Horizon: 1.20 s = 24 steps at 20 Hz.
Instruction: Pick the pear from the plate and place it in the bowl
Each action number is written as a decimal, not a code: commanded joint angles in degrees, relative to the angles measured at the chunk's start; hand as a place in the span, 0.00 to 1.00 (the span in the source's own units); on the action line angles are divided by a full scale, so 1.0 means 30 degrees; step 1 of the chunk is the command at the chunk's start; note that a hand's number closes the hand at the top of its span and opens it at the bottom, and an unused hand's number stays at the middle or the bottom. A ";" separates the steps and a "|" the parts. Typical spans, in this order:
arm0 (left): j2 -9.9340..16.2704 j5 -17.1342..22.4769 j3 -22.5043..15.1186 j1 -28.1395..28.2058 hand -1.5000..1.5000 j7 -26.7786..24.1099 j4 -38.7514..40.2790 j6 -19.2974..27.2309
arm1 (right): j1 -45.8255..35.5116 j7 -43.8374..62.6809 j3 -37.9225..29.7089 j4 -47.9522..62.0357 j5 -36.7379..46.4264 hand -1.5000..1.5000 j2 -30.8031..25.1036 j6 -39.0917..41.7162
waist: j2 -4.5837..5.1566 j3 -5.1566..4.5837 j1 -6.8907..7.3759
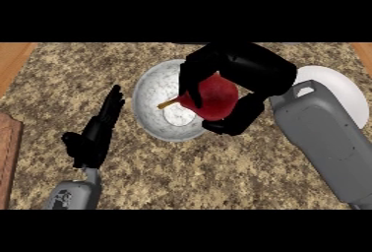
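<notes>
A red pear (216,96) with a yellowish stem hangs over the grey speckled bowl (156,88) in the middle of the counter. My right hand (243,64) is curled round the pear from above and the right, its thumb under the fruit. The white plate (340,91) lies at the right, partly hidden behind my right forearm. My left hand (98,133) rests open to the left of the bowl, fingers straight and pointing up, touching nothing.
The counter top is speckled brown stone. A wooden strip (13,59) runs along its left side, and a reddish wooden edge (7,157) shows at the lower left.
</notes>
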 commanded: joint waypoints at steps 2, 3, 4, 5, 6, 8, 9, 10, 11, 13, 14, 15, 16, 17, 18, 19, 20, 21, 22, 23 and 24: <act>-0.0141 -0.0259 -0.0246 0.0078 0.50 0.0412 -0.0535 0.0163 | -0.0341 -0.3605 0.0913 0.5278 0.3469 1.00 0.1952 -0.2686 | 0.0008 0.0009 0.0050; -0.0285 -0.0452 -0.0160 -0.0883 0.50 0.0508 0.0307 0.0357 | -0.0531 -0.4621 0.0555 0.6560 0.3617 1.00 0.1685 -0.2731 | 0.0041 0.0009 -0.0031; -0.0154 -0.0198 -0.0032 -0.0789 0.50 0.0667 -0.0160 0.0159 | -0.1709 -0.4555 0.0488 0.7844 0.4003 1.00 0.2147 -0.2739 | 0.0025 0.0005 0.0048; 0.0426 0.0282 0.0827 -0.0957 0.50 -0.0281 0.0781 -0.0320 | -0.1515 -0.5591 0.0459 0.8913 0.4506 1.00 0.2000 -0.3494 | 0.0097 0.0001 0.0099; -0.0126 -0.0256 -0.0204 0.0779 0.50 -0.0308 -0.0636 0.0055 | -0.2018 -0.5070 0.0308 0.9260 0.4556 1.00 0.2268 -0.2860 | -0.0033 0.0004 0.0004; 0.0139 0.0040 0.0137 -0.0298 0.50 0.0472 -0.0214 -0.0251 | -0.2473 -0.5461 0.1244 1.0862 0.4861 1.00 0.2817 -0.1920 | 0.0032 0.0001 0.0123; 0.0001 -0.0093 0.0136 -0.0719 0.50 0.0388 -0.0001 -0.0062 | -0.2530 -0.5228 0.0435 1.2080 0.4049 1.00 0.2879 -0.1330 | 0.0073 0.0002 0.0131; 0.0282 -0.0121 0.0066 -0.0048 0.50 -0.0346 0.0301 -0.0465 | -0.3227 -0.5874 0.0310 1.3419 0.4177 1.00 0.2784 -0.1038 | 0.0155 -0.0003 0.0353; 0.0258 -0.0070 0.0121 -0.0175 0.50 0.0193 -0.0343 -0.0312 | -0.3363 -0.6034 0.0682 1.3838 0.4574 0.00 0.2645 -0.0481 | 0.0088 0.0002 0.0275; 0.0731 0.0628 0.0828 -0.0362 0.50 -0.0081 0.0105 -0.0943 | -0.3021 -0.7794 0.0966 1.4729 0.4594 0.00 0.2919 0.0167 | 0.0111 0.0002 0.0216; -0.0242 -0.0009 -0.0088 -0.0224 0.50 -0.0125 0.0267 -0.0267 | -0.4033 -0.8448 0.0742 1.5934 0.4554 0.00 0.3006 0.0610 | 0.0208 0.0005 0.0446; -0.0292 -0.0488 -0.0002 -0.1048 0.50 0.0234 0.0503 0.0270 | -0.4142 -0.8999 0.0819 1.6203 0.4690 0.00 0.3180 0.0929 | 0.0138 0.0009 0.0210; -0.0267 -0.0443 -0.0257 -0.0517 0.50 0.0377 0.0005 0.0061 | -0.3731 -1.0545 0.0592 1.7090 0.4710 0.00 0.2714 0.0691 | 0.0175 0.0017 0.0338; -0.0276 -0.0350 -0.0014 -0.0906 0.50 0.0187 0.0411 0.0079 | -0.4200 -1.0279 0.0060 1.7250 0.4169 0.00 0.3434 0.0990 | 0.0129 0.0012 0.0205; -0.0575 -0.0173 -0.0417 0.0272 0.50 0.0381 -0.0409 0.0032 | -0.4352 -0.9983 0.0021 1.7157 0.3862 0.00 0.3859 0.1578 | 0.0070 0.0012 0.0276; -0.0385 -0.0457 -0.0663 0.1114 0.50 -0.0376 -0.0691 -0.0076 | -0.4250 -1.0525 -0.0589 1.7683 0.3316 0.00 0.3569 0.1586 | 0.0114 0.0015 0.0427; 0.0051 0.0063 0.0199 -0.0219 0.50 -0.0011 0.0076 -0.0403 | -0.4137 -1.1016 -0.0785 1.6816 0.2857 0.00 0.3137 0.2455 | 0.0030 0.0012 -0.0031; 0.0351 0.0321 0.0475 -0.0234 0.50 0.0511 -0.0152 -0.0603 | -0.4381 -1.0732 -0.1349 1.7691 0.2358 0.00 0.3747 0.1989 | 0.0123 0.0016 0.0255; -0.0069 0.0046 -0.0012 0.0266 0.50 0.0273 -0.0685 -0.0299 | -0.4454 -1.0969 -0.1918 1.7478 0.1789 0.00 0.3461 0.2074 | 0.0059 0.0020 0.0188; 0.0044 0.0093 0.0210 -0.0309 0.50 0.0773 -0.0304 -0.0307 | -0.4942 -1.0255 -0.2296 1.7428 0.1249 0.00 0.3827 0.2559 | 0.0029 0.0016 0.0046; 0.0366 -0.0136 -0.0010 0.0331 0.50 0.0279 -0.0679 -0.0571 | -0.4821 -1.0576 -0.2793 1.7790 0.0828 0.00 0.3726 0.2221 | 0.0066 0.0020 0.0199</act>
